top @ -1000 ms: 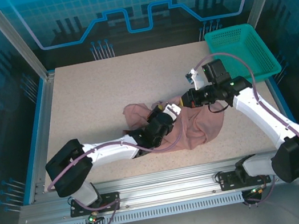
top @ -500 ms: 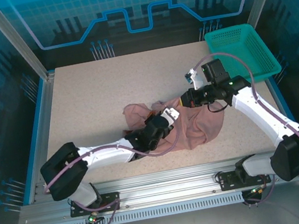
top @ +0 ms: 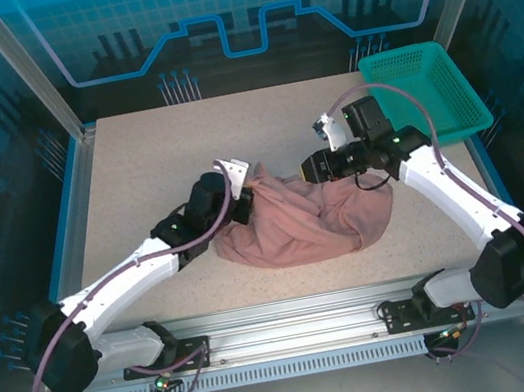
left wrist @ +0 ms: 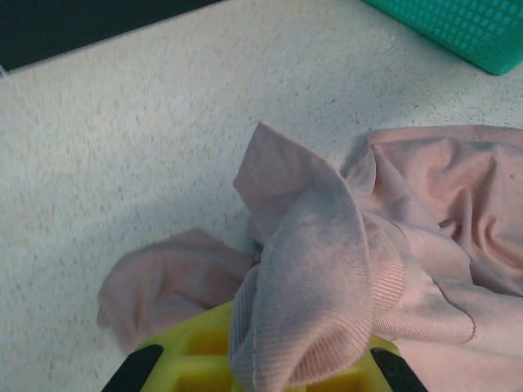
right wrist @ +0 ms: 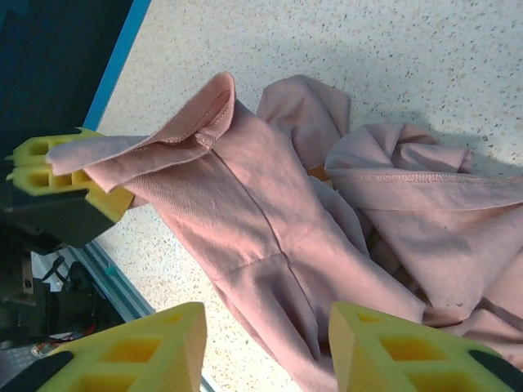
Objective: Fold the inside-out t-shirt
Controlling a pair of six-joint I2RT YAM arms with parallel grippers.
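The left tool point(left wrist: 261, 371) is clamped on a ribbed, stitched edge of the shirt point(top: 312, 220). The cloth is bunched between its yellow fingers point(right wrist: 45, 167) and held up off the desk point(top: 143, 156) at the heap's left end. From that pinched edge a seam runs down the stretched cloth toward the right tool point(right wrist: 265, 347), whose jaws stand apart with nothing gripped. It hovers at the shirt's far edge, near the middle of the desk; whether it touches the cloth I cannot tell. The rest of the shirt lies crumpled in folds between the two arms and reaches toward the right, with another stitched hem showing on a raised fold. A thin strip of bare desk separates it from the near edge. The far half and the left side of the desk lie bare. The basket point(top: 426, 91) sits at the far right corner, apart from the shirt.
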